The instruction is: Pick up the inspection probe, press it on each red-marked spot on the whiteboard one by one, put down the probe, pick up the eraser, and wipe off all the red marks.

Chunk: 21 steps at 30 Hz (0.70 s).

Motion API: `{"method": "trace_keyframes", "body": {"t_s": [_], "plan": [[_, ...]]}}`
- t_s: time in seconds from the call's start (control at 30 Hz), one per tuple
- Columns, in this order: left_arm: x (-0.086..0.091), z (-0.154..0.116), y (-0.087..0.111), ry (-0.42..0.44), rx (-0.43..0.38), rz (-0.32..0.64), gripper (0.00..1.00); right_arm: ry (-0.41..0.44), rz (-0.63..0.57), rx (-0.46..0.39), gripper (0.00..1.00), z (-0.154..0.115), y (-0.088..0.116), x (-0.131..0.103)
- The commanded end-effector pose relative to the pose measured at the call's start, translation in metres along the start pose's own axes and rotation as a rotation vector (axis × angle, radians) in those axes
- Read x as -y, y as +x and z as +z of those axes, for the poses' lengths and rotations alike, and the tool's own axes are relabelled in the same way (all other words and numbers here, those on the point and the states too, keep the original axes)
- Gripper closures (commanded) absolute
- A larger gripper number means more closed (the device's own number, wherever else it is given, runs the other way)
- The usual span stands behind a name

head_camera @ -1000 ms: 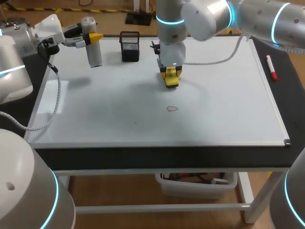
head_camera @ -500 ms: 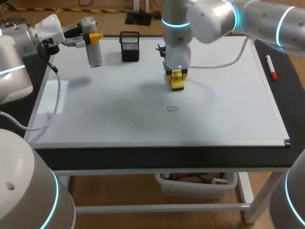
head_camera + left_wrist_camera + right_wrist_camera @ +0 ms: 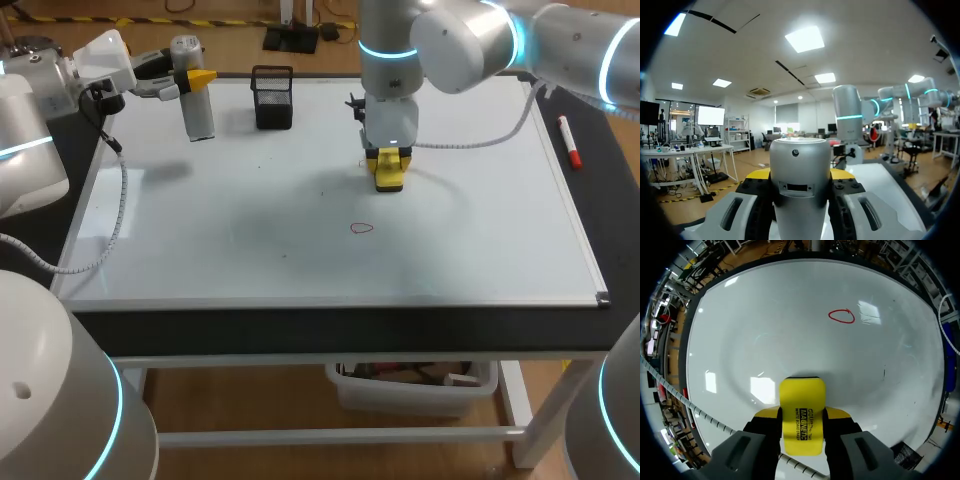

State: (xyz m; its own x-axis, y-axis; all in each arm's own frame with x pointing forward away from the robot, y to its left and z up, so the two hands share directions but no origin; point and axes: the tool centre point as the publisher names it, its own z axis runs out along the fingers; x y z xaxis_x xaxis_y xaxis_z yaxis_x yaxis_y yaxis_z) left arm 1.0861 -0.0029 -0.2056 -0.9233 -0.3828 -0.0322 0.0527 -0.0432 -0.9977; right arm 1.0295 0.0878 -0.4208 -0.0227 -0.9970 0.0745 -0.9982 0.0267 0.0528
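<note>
Whiteboard (image 3: 480, 200) lying flat on a dark bench (image 3: 340, 330), seen by an onlooker from the near edge; clock directions are read on the board with 12 o'clock at the far edge.

Right end effector (image 3: 388, 172): just beyond the centre of the board, pointing down, both fingers closed on the sides of a yellow eraser (image 3: 389, 178). The eraser's face is at or just above the surface; contact cannot be confirmed.

Red marks (image 3: 362, 228): a faint one just left of the eraser, and one small closed loop near the eraser at about its 7 o'clock and apart from it. It has not been wiped.

Left end effector (image 3: 190, 78): at the 10 o'clock corner, clamped around the top of the probe (image 3: 197, 105), a silver cylinder held upright with its foot well above the board.

Other items: a black mesh cup (image 3: 272, 98) at 11 o'clock; a marker pen (image 3: 569, 142) at the 2 o'clock edge.

Risks from here, as judgement. A stroke aimed slightly off could pass beside the small loop and leave part of it. Too little downward pressure would smear the ink, not lift it. Too much would raise drag, and the eraser, held only by its narrow sides, could twist or slip between the fingers. The probe, held in the air, would fall if released.
</note>
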Motion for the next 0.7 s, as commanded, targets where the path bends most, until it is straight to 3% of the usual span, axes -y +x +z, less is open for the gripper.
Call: {"method": "trace_keyframes", "body": {"t_s": [0.03, 0.23, 0.33, 0.53, 0.7], "plan": [[0.000, 0.000, 0.000, 0.003, 0.001, 0.002, 1.00, 0.004, 0.005, 0.001, 1.00, 0.000, 0.010, -0.003], [0.000, 0.000, 0.000, 0.003, 0.001, 0.002, 1.00, 0.007, 0.023, 0.003, 1.00, -0.004, 0.017, -0.002], [0.000, 0.000, 0.000, 0.003, 0.001, 0.002, 1.00, 0.011, 0.026, 0.049, 1.00, -0.018, 0.014, 0.001], [0.000, 0.000, 0.000, 0.003, 0.001, 0.002, 1.00, 0.067, -0.011, 0.068, 1.00, -0.048, -0.005, 0.020], [0.000, 0.000, 0.000, 0.003, 0.001, 0.002, 1.00, 0.078, -0.038, 0.068, 1.00, -0.050, -0.028, 0.034]]}}
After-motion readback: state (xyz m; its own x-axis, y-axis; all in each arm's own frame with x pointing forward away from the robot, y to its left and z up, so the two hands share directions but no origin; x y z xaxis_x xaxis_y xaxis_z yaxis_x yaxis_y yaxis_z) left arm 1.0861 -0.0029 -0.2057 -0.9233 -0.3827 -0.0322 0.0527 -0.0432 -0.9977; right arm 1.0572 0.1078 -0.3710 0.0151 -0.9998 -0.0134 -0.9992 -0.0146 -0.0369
